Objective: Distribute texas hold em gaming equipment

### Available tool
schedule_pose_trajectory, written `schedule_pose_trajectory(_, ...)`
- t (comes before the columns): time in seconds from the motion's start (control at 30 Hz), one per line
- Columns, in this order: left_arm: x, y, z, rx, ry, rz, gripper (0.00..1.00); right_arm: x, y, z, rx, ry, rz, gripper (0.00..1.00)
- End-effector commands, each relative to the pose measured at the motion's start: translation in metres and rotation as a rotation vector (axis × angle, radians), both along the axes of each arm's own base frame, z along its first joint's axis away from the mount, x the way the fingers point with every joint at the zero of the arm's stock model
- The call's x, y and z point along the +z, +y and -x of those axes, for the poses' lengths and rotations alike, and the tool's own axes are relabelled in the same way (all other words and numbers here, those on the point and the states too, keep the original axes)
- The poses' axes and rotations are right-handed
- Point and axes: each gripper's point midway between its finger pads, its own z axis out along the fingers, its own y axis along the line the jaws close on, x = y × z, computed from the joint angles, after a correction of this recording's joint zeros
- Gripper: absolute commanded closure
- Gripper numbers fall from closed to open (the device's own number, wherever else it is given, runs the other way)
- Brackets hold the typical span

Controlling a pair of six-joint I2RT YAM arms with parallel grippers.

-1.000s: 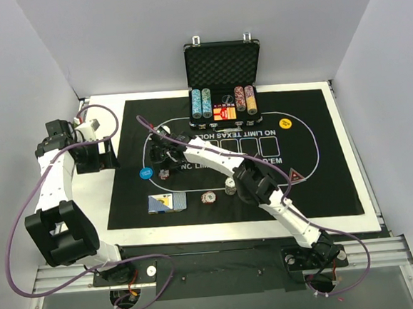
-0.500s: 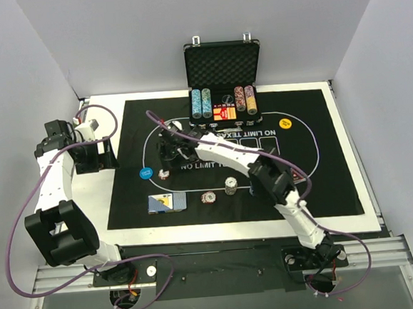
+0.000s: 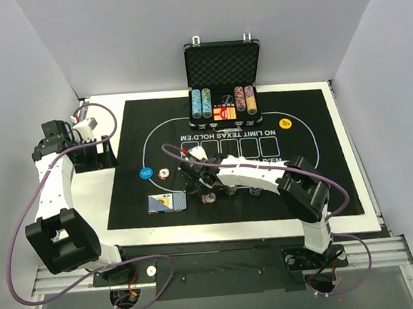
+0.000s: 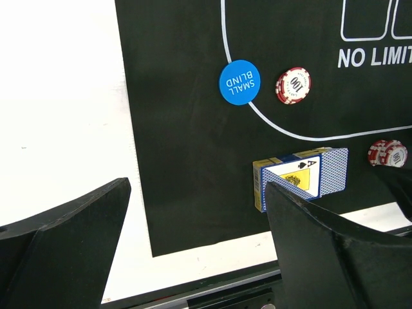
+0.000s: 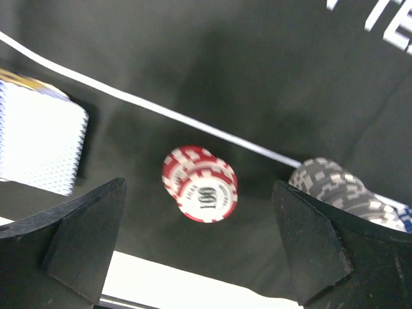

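Under right gripper point(image 5: 198, 188), seemingly stacked chips point(image 5: 205, 193).

"SMALL BLIND" on round blue disc point(image 4: 239, 82) near left edge of black mat point(image 3: 325, 116), "100" on red-and-white striped chip point(image 4: 293, 85), "NO LIMIT TEXAS HOLD'EM" across mat, "A" on blue-backed card pack point(image 4: 301, 177)

I saw white link shells and black joint housings on my left arm point(image 3: 50, 182) and right arm point(image 3: 255, 176). A purple cable point(image 3: 8, 267) trailed along each. The fingers point(image 4: 61, 251) were broad, matte-black wedges.
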Motion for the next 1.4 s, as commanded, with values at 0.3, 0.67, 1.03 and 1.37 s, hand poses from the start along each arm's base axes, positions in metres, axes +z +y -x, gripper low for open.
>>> schedule_pose_trajectory(0.3,0.025,-0.003,0.005,-0.015,-0.081,-0.009,0.03,-0.027,-0.018,0.011,-0.057,-0.003,0.057,0.11)
schedule_pose_trajectory(0.67,0.025,-0.001,0.004,-0.014,-0.082,-0.019,0.03,-0.042,-0.010,0.021,-0.045,0.064,0.025,0.35)
schedule_pose_trajectory(1.03,0.026,-0.001,0.004,-0.014,-0.085,-0.020,0.03,-0.044,-0.008,0.026,-0.039,0.077,0.028,0.60)
schedule_pose_trajectory(1.37,0.019,-0.002,0.007,-0.017,-0.077,-0.015,0.03,-0.029,-0.008,0.024,-0.029,0.057,0.032,0.60)
